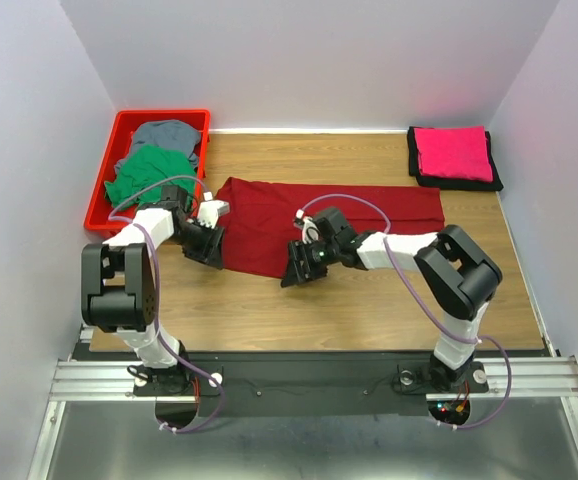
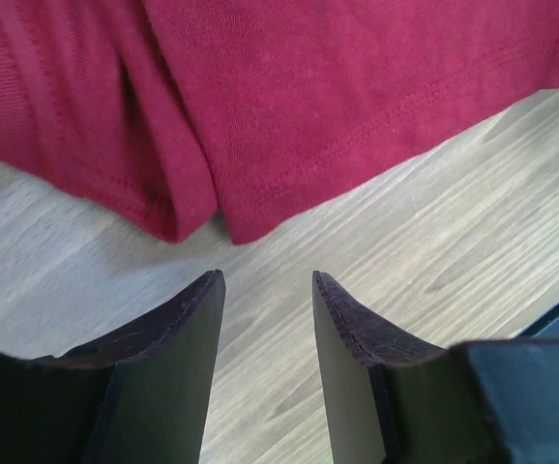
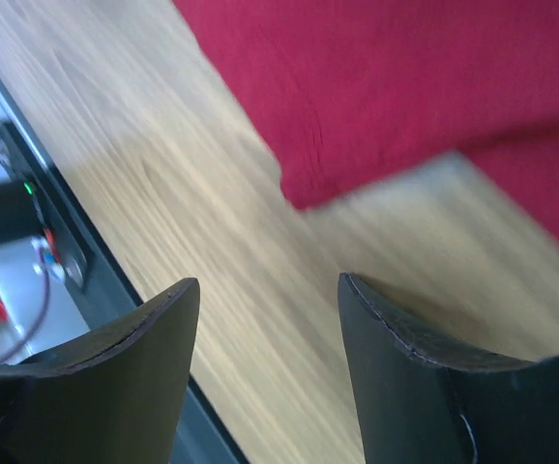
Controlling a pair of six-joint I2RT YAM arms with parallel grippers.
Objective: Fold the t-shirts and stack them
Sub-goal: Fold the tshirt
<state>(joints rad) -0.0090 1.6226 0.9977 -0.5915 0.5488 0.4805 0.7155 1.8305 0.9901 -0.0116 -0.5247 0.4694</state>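
A dark red t-shirt [image 1: 309,215] lies spread across the middle of the wooden table, its near edge folded over in places. My left gripper [image 1: 205,246] stands open at the shirt's near left corner. In the left wrist view the shirt's hem [image 2: 308,106] lies just beyond the open, empty gripper [image 2: 268,280]. My right gripper [image 1: 302,266] is open at the shirt's near edge, with a cloth corner [image 3: 376,97] ahead of it [image 3: 268,282] and only bare wood between its fingers. A folded bright pink t-shirt [image 1: 454,152] rests on a black t-shirt [image 1: 416,172] at the back right.
A red plastic tray [image 1: 100,190] at the back left holds a green t-shirt [image 1: 149,172] and a grey t-shirt [image 1: 167,131]. Bare table [image 1: 369,295] lies in front of the red shirt. White walls close in the left, back and right sides.
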